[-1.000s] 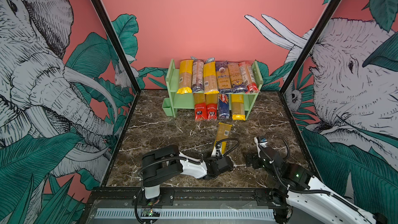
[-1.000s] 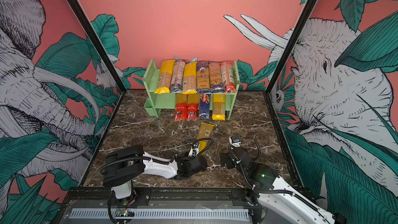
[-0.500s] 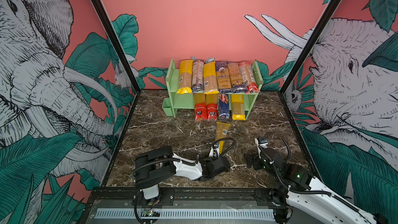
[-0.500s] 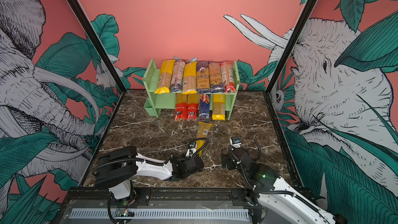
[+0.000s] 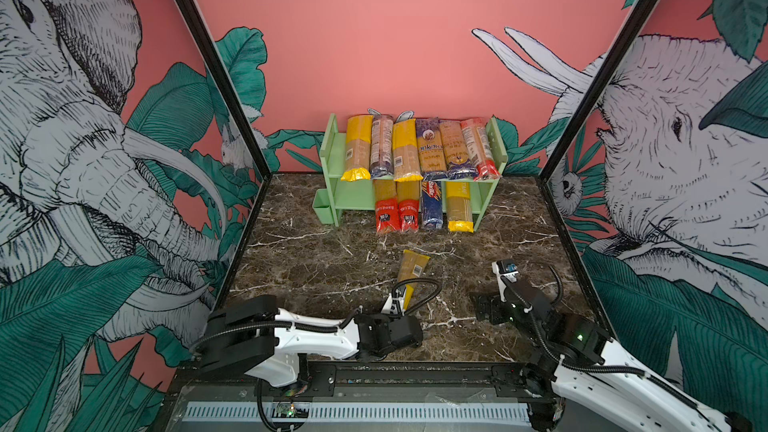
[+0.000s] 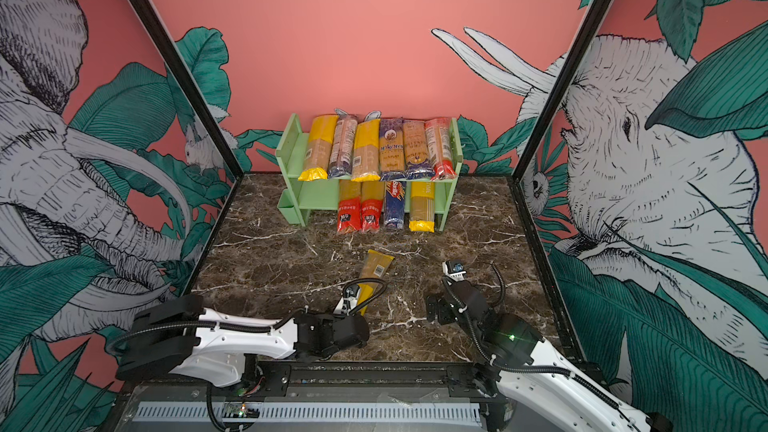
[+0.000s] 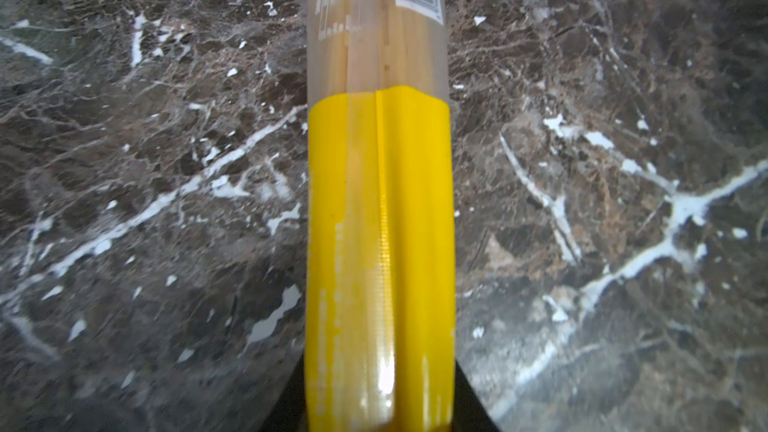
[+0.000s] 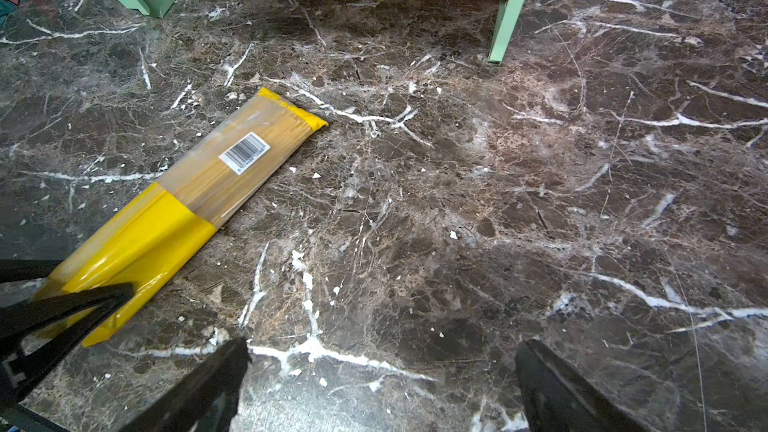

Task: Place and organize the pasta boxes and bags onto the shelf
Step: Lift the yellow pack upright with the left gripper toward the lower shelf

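Ten packs [image 5: 419, 147] lie on the shelf [image 5: 332, 147], a pale green two-tier rack with flat side panels. Six long crinkly bags sit side by side on the top tier. Four more are on the lower tier with their ends sticking out past the front, among them the dark blue Barilla pack [image 5: 431, 205]. A small square cup [image 5: 323, 207] hangs on one side.

One loose pack [image 5: 412, 268] lies flat on the dark, white-veined marble worktop [image 5: 299, 259], well in front of the shelf. It is a clear film sleeve over straight pale strands, glossy yellow at both ends, with a white barcode label [image 8: 244, 152].

My left gripper [image 5: 402, 305] is closed narrowly on its near yellow end. Both top views hide that grip behind my wrist and a cable loop. In the left wrist view the loose pack [image 7: 380, 222], with its raised seam, runs out from between my dark fingers, which the frame edge cuts off. The right wrist view shows the pack's whole length and those thin black fingers [image 8: 66, 305] at its end.

My right gripper [image 8: 382, 371] stands wide with only bare marble between its tips, apart from the pack. That view crops the shelf to two green legs [image 8: 513, 6] and the lower packs' ends. Most print is too small to read.
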`<state>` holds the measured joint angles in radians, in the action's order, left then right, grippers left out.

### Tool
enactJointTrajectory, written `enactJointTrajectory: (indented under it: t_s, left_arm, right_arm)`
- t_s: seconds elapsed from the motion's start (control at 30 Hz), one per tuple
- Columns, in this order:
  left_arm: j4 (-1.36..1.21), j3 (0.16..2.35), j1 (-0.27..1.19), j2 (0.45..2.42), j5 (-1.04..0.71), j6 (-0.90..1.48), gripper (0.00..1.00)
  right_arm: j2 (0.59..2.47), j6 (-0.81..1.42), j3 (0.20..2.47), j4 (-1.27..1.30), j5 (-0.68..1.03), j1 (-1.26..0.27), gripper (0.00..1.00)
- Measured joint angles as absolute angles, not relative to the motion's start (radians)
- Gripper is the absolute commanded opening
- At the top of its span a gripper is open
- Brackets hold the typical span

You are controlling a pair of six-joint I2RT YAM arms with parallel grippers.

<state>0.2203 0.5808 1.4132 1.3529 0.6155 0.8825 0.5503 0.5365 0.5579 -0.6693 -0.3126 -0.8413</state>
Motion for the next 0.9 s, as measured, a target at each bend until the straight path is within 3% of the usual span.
enactJointTrajectory:
  t_s: [0.47,0.9]
  left_arm:
    - [0.598,0.530,1.439,0.846,0.682,0.910,0.00]
    - [0.902,0.639,1.440,0.637,0.673,0.855,0.00]
  right_arm:
    - [0.688,0.507,0.671,-0.609,-0.285,-0.841,0.99]
    - [0.815,0.478,0.782,-0.560,-0.266,-0.837,0.99]
